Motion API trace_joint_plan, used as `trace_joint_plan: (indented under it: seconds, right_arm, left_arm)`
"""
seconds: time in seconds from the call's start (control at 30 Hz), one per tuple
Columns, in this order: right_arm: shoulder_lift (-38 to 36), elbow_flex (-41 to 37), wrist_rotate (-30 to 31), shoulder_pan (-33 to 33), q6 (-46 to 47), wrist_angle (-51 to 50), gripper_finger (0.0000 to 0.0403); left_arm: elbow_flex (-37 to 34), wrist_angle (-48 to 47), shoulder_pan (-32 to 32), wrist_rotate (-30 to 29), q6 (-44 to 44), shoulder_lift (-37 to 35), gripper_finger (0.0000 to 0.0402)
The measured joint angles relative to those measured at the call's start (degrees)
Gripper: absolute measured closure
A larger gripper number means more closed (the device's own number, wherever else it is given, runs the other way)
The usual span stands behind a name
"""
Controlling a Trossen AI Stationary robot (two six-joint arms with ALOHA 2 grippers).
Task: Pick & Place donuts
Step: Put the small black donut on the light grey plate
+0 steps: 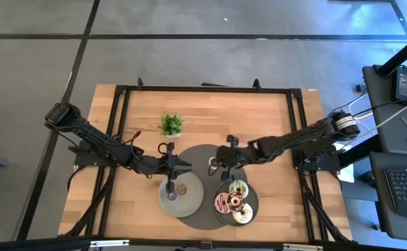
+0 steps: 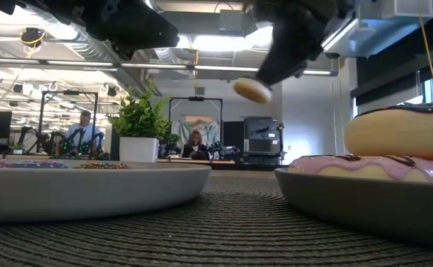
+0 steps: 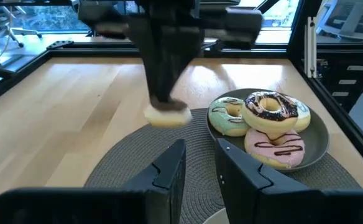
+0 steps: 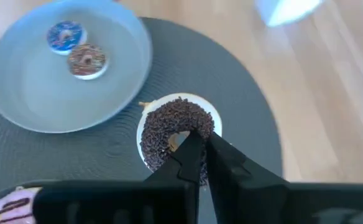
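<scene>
My right gripper (image 1: pixel 221 171) is shut on a chocolate-sprinkled donut (image 4: pixel 169 134) with a cream underside, above the round dark mat (image 1: pixel 203 157). The donut also shows in the low view (image 2: pixel 252 90) and in the left wrist view (image 3: pixel 168 116). My left gripper (image 3: pixel 201 155) is open and empty, just left of it over the mat. The left grey plate (image 4: pixel 32 93) holds two tiny donuts, one purple (image 4: pixel 65 35) and one brown (image 4: pixel 87 60). The right grey plate (image 3: pixel 318 140) holds a green donut (image 3: pixel 228 118), a pink-striped one (image 3: pixel 275 148) and a chocolate-iced cream one (image 3: pixel 271 111). My right gripper holds the sprinkled donut by one side of its ring (image 4: pixel 188 127), the fingers (image 4: pixel 191 155) coming from above and pointing down. The fingers hide whether one of them reaches into the hole. The donut hangs below them, lifted clear of the mat.
A small potted plant (image 1: pixel 170 124) stands on the wooden table behind the mat. A black frame runs along the table's edges (image 1: pixel 203 88). People sit in the room behind the table (image 2: pixel 196 144).
</scene>
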Motion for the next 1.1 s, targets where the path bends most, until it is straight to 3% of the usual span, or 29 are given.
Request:
trace_joint_plan:
  seconds: [0.2,0.4,0.73,1.1]
  right_arm:
    - [9.2,4.8,-4.8,-0.2,-0.1,-0.1,0.0383]
    - [17.2,6.3,-4.9,-0.3,-0.3,-0.3,0.0378]
    - [19.3,6.6,-4.8,-0.3,-1.8,-0.7,0.0375]
    - [19.2,6.6,-4.8,-0.3,0.9,-1.3,0.0282]
  left_arm:
    - [0.0,0.0,0.0,0.0,0.0,0.0,0.0318]
    - [0.0,0.0,0.0,0.0,0.0,0.0,0.0318]
    - [0.0,0.0,0.0,0.0,0.0,0.0,0.0317]
    - [0.0,0.0,0.0,0.0,-0.1,0.0,0.0317]
